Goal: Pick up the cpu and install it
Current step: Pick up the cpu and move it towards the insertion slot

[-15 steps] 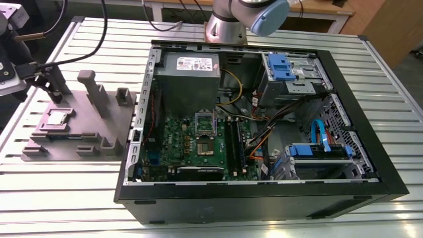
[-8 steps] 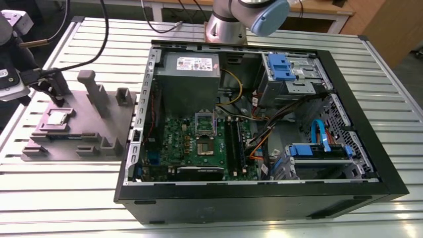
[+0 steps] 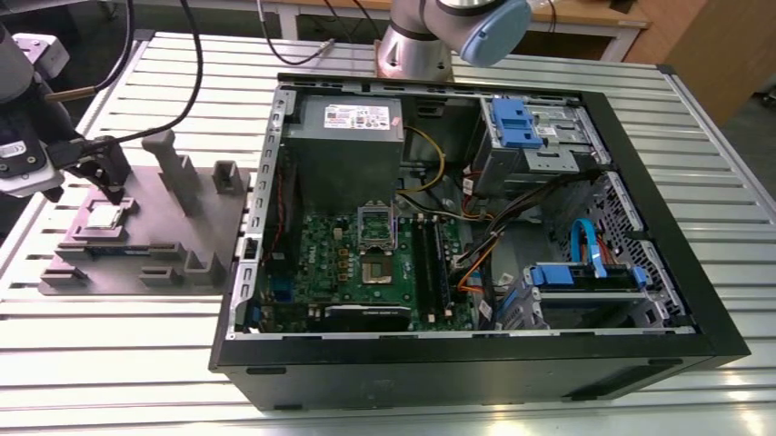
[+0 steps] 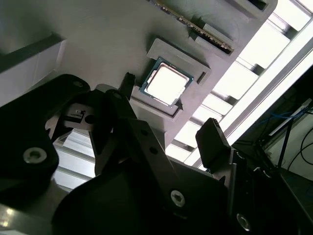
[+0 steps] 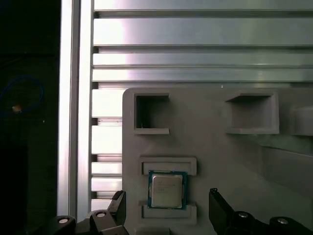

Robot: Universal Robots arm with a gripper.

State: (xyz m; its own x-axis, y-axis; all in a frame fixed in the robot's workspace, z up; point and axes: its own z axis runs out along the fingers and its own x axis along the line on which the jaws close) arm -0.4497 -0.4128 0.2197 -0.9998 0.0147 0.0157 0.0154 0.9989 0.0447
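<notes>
1. Presently: gripper (image 5: 166,195), fingers spread wide and holding nothing, poised over the cpu (image 5: 167,190).
2. Cpu: flat in its recess on the grey holder (image 5: 215,147), at the exterior view's left of the computer case (image 3: 679,300).
3. Risk: off-centre fingers could catch the recess lips and tilt the chip.
4. Room: open table around the holder; upright posts (image 3: 162,154) stand near.

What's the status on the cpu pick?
Pincer open, poised over cpu. Chip sits in grey holder, not gripped. Nothing blocking.

Slatted aluminium table (image 3: 122,363) (brightly lit), wooden furniture (image 3: 703,45) behind
</notes>
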